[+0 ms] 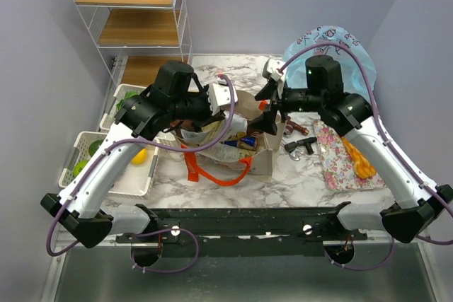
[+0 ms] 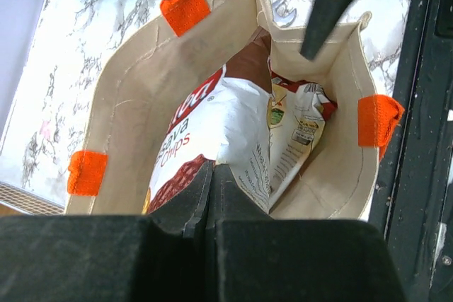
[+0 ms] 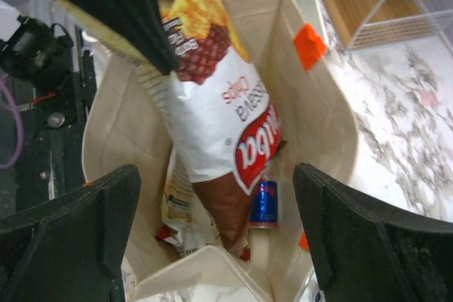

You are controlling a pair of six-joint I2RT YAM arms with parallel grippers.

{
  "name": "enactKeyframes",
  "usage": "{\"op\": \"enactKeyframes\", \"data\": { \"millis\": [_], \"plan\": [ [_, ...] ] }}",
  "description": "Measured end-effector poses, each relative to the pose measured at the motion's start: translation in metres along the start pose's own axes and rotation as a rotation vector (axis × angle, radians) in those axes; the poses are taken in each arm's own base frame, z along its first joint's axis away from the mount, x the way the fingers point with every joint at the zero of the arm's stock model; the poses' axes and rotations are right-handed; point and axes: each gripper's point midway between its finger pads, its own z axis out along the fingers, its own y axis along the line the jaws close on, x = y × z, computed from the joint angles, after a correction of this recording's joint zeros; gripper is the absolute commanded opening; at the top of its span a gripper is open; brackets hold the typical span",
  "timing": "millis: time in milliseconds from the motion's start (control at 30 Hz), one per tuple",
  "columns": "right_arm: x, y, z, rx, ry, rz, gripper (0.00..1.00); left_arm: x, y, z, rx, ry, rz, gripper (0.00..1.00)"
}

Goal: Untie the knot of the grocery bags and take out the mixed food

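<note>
Tote [image 1: 263,155] stands open at the middle of the counter [image 1: 283,183], its orange handles [image 1: 219,171] spilling toward the near edge. Left pincer [image 2: 212,172] is clamped on the top edge of a white and red chips packet [image 2: 212,114], which stands tilted inside the tote. Right pincer [image 3: 216,175] is spread wide over the tote's right end, holding nothing. A second packet [image 2: 301,129] and a blue can [image 3: 265,203] lie at the bottom. Light-blue plastic bag [image 1: 333,44] sits at the far right.
</note>
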Motion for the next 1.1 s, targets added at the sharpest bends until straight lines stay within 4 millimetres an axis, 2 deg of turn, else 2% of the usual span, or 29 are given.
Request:
{"op": "enactKeyframes", "data": {
  "millis": [100,200,267,400,467,500,533,567,600,633,700,733,767,833,900,1000,1100],
  "plan": [
    [0.004,0.013,0.011,-0.057,-0.036,-0.022,0.96,-0.005,0.003,-0.003,-0.005,-0.013,-0.007,0.00],
    [0.026,0.023,0.031,-0.096,-0.018,-0.014,0.94,-0.006,0.002,-0.002,0.003,-0.017,-0.019,0.00],
    [0.037,0.030,0.043,-0.117,-0.004,-0.017,0.86,-0.006,0.002,-0.001,0.009,-0.013,-0.025,0.00],
    [0.038,0.038,0.063,-0.120,-0.013,-0.076,0.47,-0.008,0.002,-0.001,0.018,-0.010,-0.038,0.00],
    [0.033,0.035,0.069,-0.096,-0.030,-0.118,0.11,-0.010,0.002,-0.003,0.021,-0.010,-0.046,0.00],
    [0.031,0.032,0.070,-0.083,-0.036,-0.138,0.01,-0.011,0.001,-0.004,0.023,-0.012,-0.052,0.00],
    [0.029,0.030,0.071,-0.074,-0.044,-0.155,0.01,-0.013,0.002,-0.007,0.020,-0.016,-0.061,0.08],
    [0.027,0.029,0.072,-0.064,-0.049,-0.164,0.01,-0.016,0.003,-0.009,0.015,-0.022,-0.065,0.23],
    [0.027,0.027,0.073,-0.051,-0.050,-0.170,0.01,-0.021,0.005,-0.012,0.010,-0.035,-0.066,0.47],
    [0.030,0.024,0.073,-0.038,-0.046,-0.170,0.01,-0.026,0.006,-0.015,0.009,-0.047,-0.067,0.67],
    [0.036,0.021,0.074,-0.016,-0.031,-0.165,0.01,-0.043,0.013,-0.029,-0.004,-0.080,-0.065,0.88],
    [0.039,0.019,0.074,-0.007,-0.024,-0.160,0.01,-0.053,0.019,-0.039,-0.021,-0.101,-0.057,0.94],
    [0.041,0.018,0.074,0.003,-0.018,-0.158,0.01,-0.065,0.024,-0.054,-0.041,-0.131,-0.045,0.98],
    [0.043,0.016,0.072,0.025,-0.016,-0.154,0.01,-0.075,0.029,-0.076,-0.069,-0.162,-0.024,0.99],
    [0.040,0.015,0.068,0.043,-0.028,-0.150,0.01,-0.074,0.026,-0.094,-0.089,-0.165,0.006,0.98],
    [0.027,0.015,0.060,0.064,-0.072,-0.153,0.01,-0.056,0.002,-0.106,-0.055,-0.131,0.048,0.98],
    [0.012,0.015,0.055,0.077,-0.123,-0.162,0.01,-0.023,-0.024,-0.106,-0.008,-0.091,0.083,0.99]
  ]
}}
